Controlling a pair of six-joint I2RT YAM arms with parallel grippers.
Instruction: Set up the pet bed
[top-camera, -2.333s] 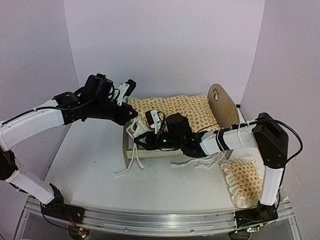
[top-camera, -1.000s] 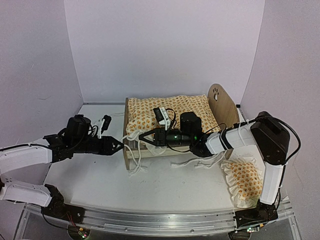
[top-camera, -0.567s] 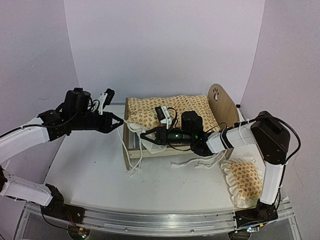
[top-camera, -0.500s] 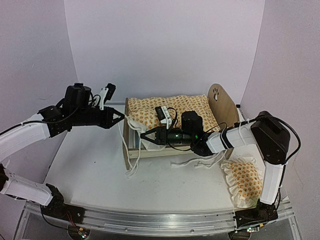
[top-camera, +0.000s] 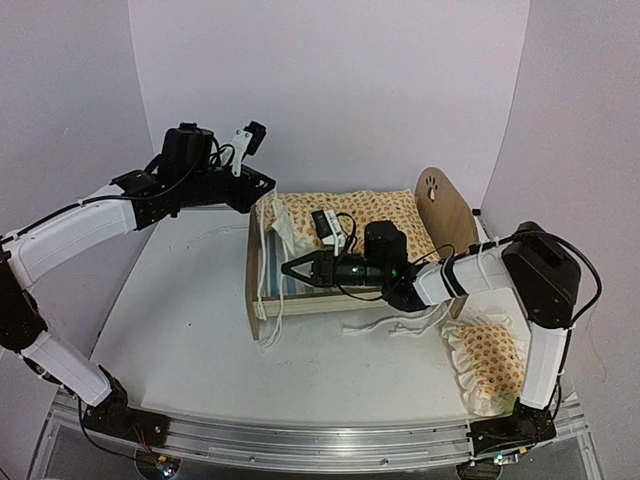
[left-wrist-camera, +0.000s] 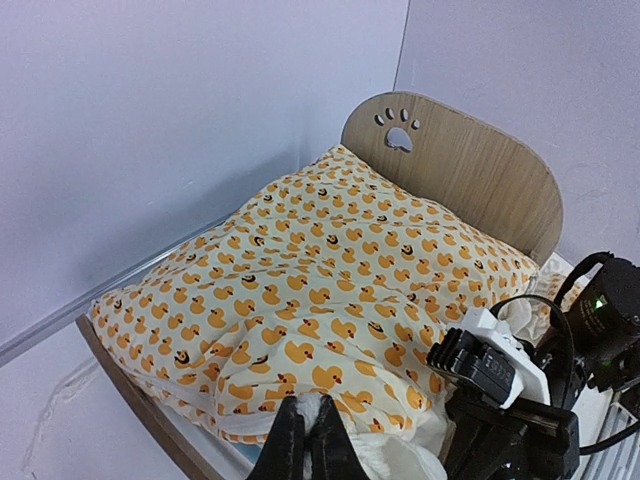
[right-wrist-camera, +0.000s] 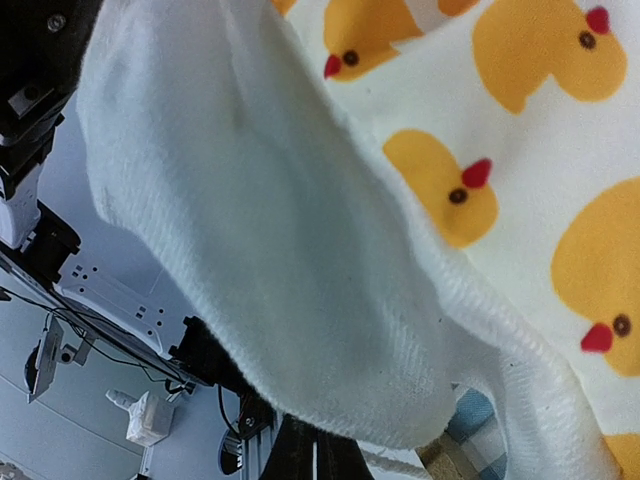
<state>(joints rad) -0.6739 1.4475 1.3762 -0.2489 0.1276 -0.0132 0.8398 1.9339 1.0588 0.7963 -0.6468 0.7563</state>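
Pet bed (top-camera: 445, 215) mid-surface (top-camera: 170, 330), long side toward the near edge, paw-print end board at the right. Strip of striped mattress (top-camera: 295, 288) bare at the near left. Duck-print quilt (top-camera: 385, 215) bunched over the far part of the mattress, white ruffle and ties trailing over the left end board. Left pincer (top-camera: 266, 190) above the bed's far left corner, clenched on the quilt's ruffle. Right pincer (top-camera: 292, 268) low over the near left of the mattress, clenched too; hold on any cloth impossible to tell. Pillow (top-camera: 490, 360) well apart at the near right.

Likely step: spreading the quilt flat. Draw the held corner left and down toward the left end board, slowly, without tugging the frame. Secure the near edge with the right pincer before pulling. Move both together to bring the cloth taut, not twisted. Mind the ties: easy to snag on the end board.
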